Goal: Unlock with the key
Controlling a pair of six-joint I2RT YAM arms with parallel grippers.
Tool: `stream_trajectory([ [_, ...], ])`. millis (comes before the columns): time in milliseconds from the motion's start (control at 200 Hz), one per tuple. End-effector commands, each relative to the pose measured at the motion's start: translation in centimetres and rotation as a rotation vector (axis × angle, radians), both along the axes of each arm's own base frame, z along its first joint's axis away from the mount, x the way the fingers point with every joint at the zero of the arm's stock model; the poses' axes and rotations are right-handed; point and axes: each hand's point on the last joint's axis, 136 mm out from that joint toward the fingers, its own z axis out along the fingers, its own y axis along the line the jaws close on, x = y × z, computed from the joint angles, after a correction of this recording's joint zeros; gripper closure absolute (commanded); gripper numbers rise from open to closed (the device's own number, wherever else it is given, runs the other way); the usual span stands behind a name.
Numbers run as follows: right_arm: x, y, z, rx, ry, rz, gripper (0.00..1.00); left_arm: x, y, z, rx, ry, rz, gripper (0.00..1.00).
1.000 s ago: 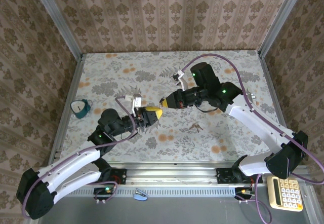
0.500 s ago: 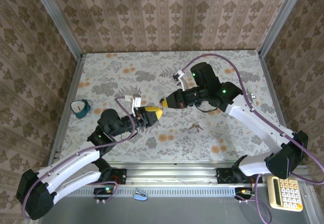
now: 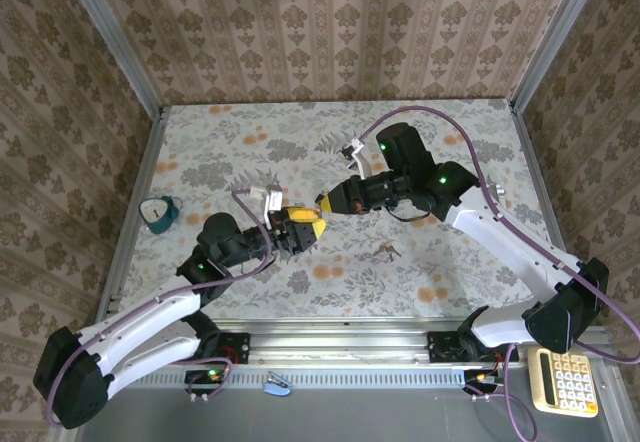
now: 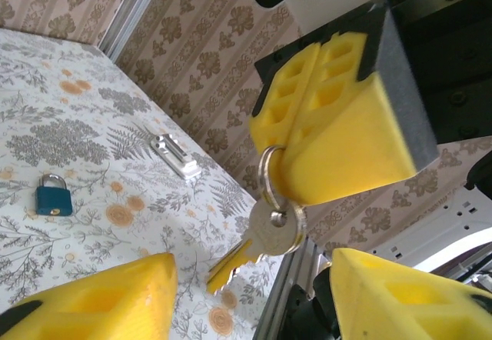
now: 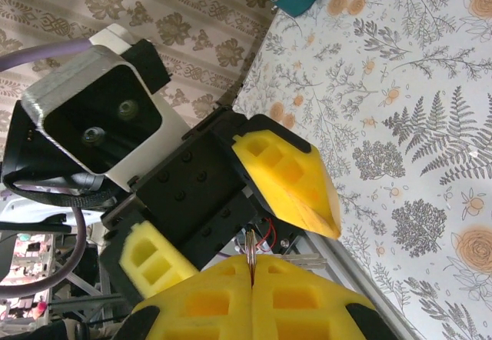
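Two pincers above the counter [image 3: 220, 142]. Item one, right pincer [image 3: 325, 203]: pads pressed together on the key ring [image 5: 251, 251], keys [image 4: 270, 234] dangling below. Item two, left pincer [image 3: 300, 225]: jaws spread wide, holding nothing, flanking the keys. Item three, teal padlock [image 3: 160, 212]: lying on the counter, well apart, on the right.
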Motion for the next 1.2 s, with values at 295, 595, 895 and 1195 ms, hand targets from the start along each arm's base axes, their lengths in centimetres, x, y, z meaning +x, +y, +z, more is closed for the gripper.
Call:
stream_trajectory([
  [295,-0.8,-0.1,0.7,0.033,0.003,0.027,1.0,-0.6,0.2,3.0,-0.062,-0.069,-0.016,0.7],
  [595,-0.6,0.0,0.9,0.033,-0.006,0.028,1.0,-0.7,0.5,2.5,-0.043,-0.063,-0.006,0.82],
  [895,-0.6,-0.1,1.1,0.029,-0.013,0.029,1.0,-0.7,0.5,2.2,-0.033,-0.059,-0.003,0.92],
  [1195,-0.3,-0.5,0.3,0.015,-0.026,0.022,0.98,-0.5,1.3,1.0,0.055,-0.038,0.037,1.0],
])
